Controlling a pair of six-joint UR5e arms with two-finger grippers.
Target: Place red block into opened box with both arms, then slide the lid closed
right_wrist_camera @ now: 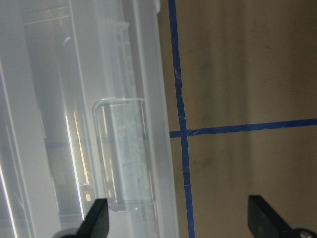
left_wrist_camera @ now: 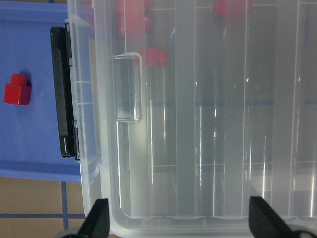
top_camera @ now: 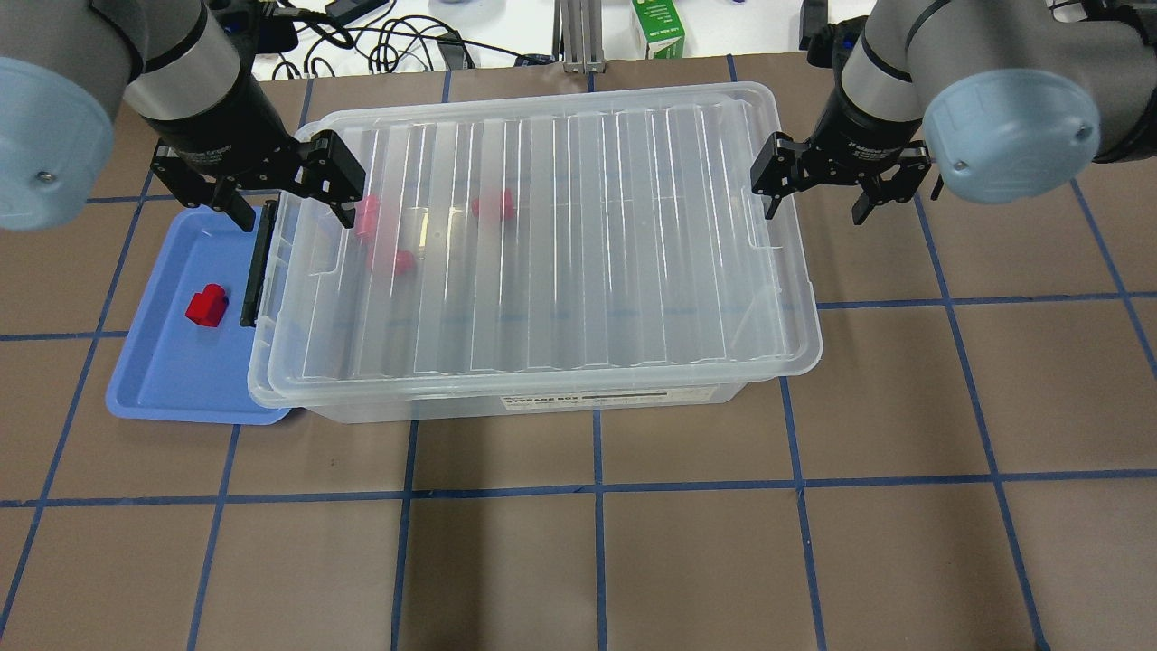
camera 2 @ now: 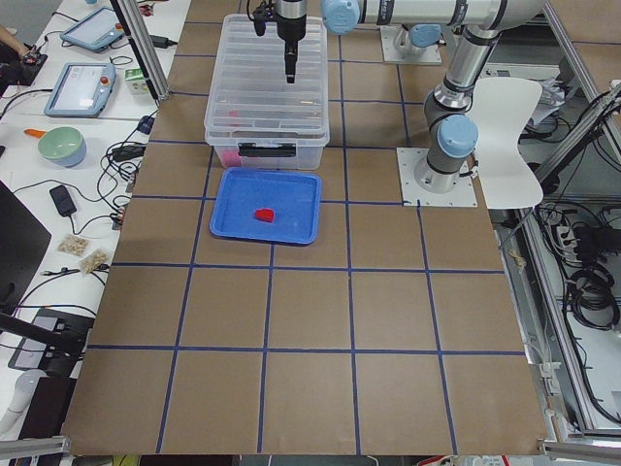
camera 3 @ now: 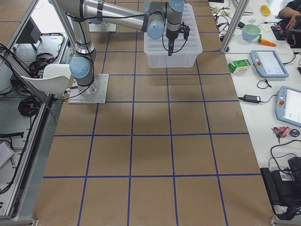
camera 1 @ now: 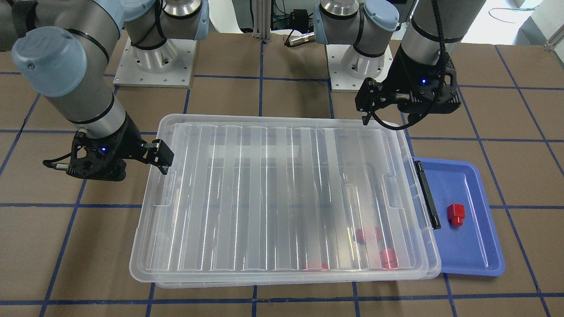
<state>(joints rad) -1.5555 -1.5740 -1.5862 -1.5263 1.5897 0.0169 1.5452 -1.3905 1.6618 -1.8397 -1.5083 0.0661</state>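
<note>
Under one lid (top_camera: 542,235), three red blocks (top_camera: 493,206); one block (top_camera: 206,305) on blue tray (top_camera: 163,380); both jaws released.

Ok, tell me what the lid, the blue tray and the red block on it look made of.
The lid: likely translucent plastic, glossy; red pieces show blurred through it, and bright light streaks run along it. The blue tray: probably moulded plastic, smooth, with a rounded rim. The red block: seemingly hard plastic, uniform colour, crisp edges.
</note>
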